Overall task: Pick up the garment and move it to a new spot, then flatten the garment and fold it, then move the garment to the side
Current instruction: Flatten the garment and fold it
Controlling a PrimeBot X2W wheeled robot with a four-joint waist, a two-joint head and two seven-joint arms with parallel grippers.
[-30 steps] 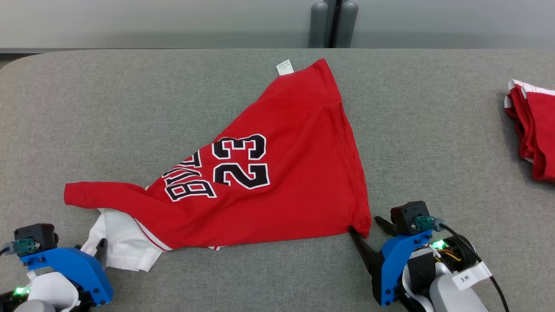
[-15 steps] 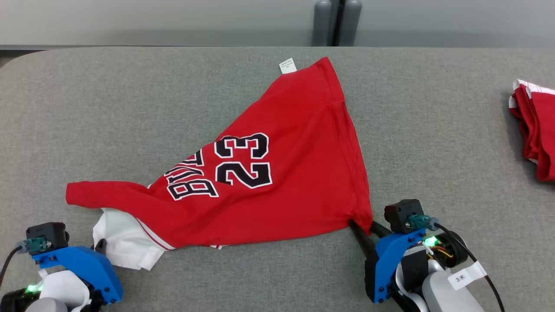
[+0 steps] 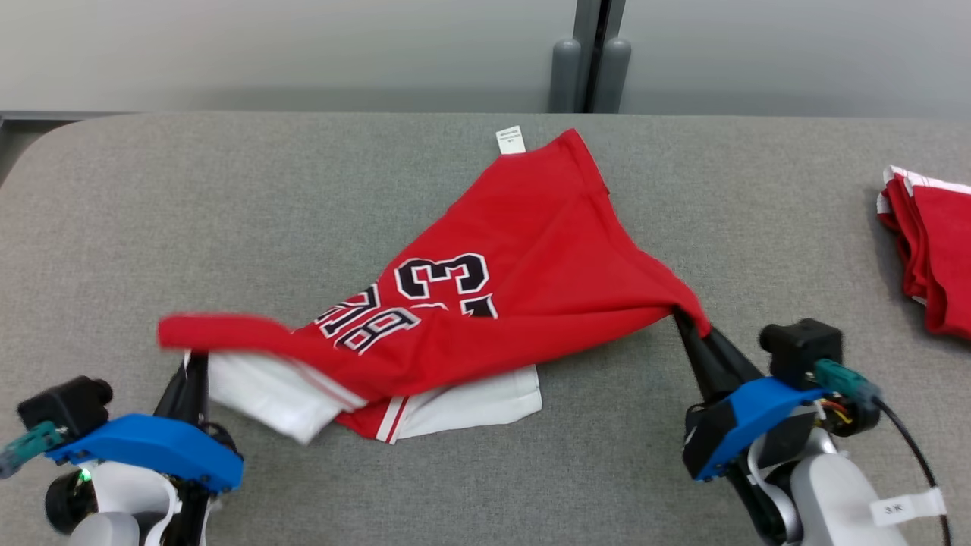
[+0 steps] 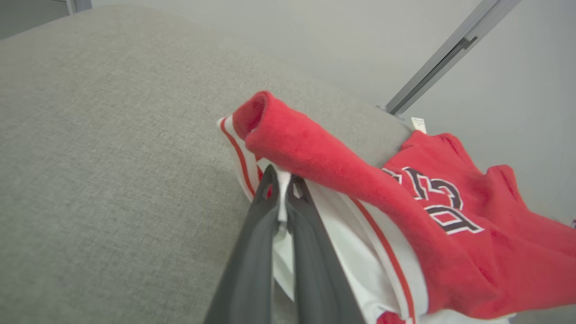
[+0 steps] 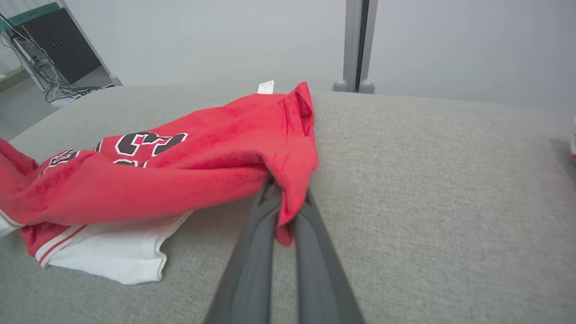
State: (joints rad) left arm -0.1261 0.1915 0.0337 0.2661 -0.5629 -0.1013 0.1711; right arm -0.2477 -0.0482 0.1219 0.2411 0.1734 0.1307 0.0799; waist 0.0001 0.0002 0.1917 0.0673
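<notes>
**While each gripper pinches an edge, the garment stretches between the two**

Where the left gripper meets the cloth, its two dark fingers are pressed together on a white edge with a red stripe, directly under a rolled red sleeve that juts out past the fingertips. From that grip the garment runs to the gripper's right as a raised red fold. The black-and-white lettering and number sit just beyond this fold, and a white panel lies flat on the grey bench beneath it. Farther from both grippers, the red cloth narrows to a corner resting on the bench, with a small white label touching its edge. The right gripper is clamped on the opposite red corner. In the right wrist view, cloth is bunched between its closed fingers and a short tail of red hangs below the pinch. Well to the right of this gripper, a folded red pile sits apart on the bench.
</notes>
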